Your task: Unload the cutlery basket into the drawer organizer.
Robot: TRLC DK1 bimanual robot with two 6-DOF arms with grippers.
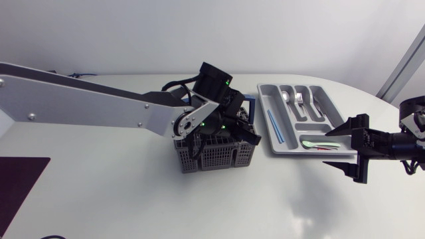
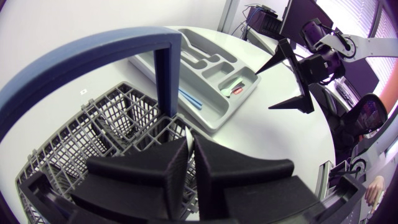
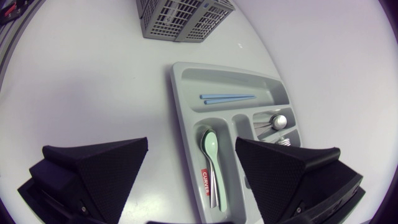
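Note:
My left arm reaches down into the grey cutlery basket (image 1: 226, 157), under its dark blue handle (image 2: 124, 46). In the left wrist view the left gripper (image 2: 189, 155) has its fingers almost together, and a thin pale cutlery tip (image 2: 188, 134) shows pinched between them. The rest of that piece is hidden. The grey drawer organizer (image 1: 273, 147) lies to the right of the basket. It holds blue sticks (image 1: 275, 126), a green spoon (image 3: 210, 149) and metal cutlery (image 1: 299, 99). My right gripper (image 1: 330, 147) hangs open at the organizer's near right corner, above the green spoon.
The basket (image 3: 180, 18) and the organizer (image 3: 186, 124) stand close together on the white table. A dark mat (image 1: 16, 189) lies at the front left corner. Bare tabletop spreads in front of both containers.

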